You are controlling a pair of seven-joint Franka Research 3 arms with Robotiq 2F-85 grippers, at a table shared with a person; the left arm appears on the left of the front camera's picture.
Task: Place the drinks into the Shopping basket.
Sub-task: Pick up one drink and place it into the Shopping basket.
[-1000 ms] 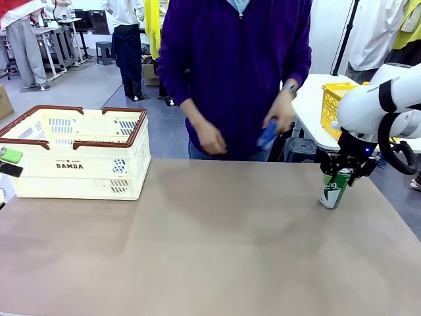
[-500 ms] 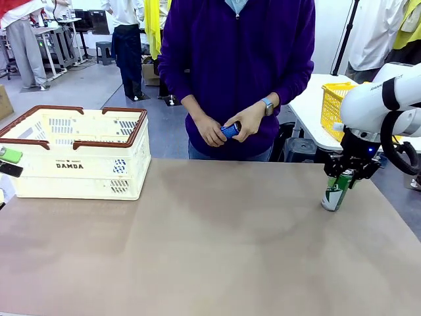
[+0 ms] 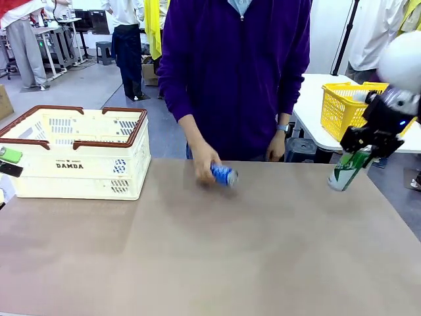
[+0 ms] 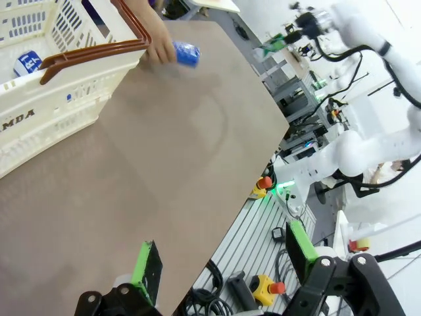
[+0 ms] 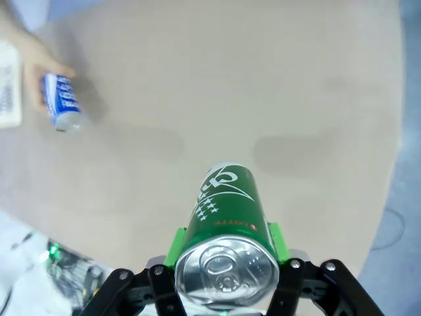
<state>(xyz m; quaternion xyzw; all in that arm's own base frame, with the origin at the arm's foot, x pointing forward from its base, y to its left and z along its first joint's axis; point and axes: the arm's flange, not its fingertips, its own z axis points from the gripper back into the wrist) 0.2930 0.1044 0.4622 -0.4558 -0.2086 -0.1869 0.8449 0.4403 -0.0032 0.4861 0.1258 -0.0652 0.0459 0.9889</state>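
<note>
Front view: right gripper clamping green can by top, can hanging tilted off table, probably for carrying to basket, well apart at left. Person's hand holding blue can just above table, likely offering next pick. Left gripper idling, jaws wide, holding nothing.

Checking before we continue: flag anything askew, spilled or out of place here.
The green can hangs tilted in the shut right gripper, off the table. The blue can is held in the person's hand just above the table. Nothing spilled or damaged shows.
</note>
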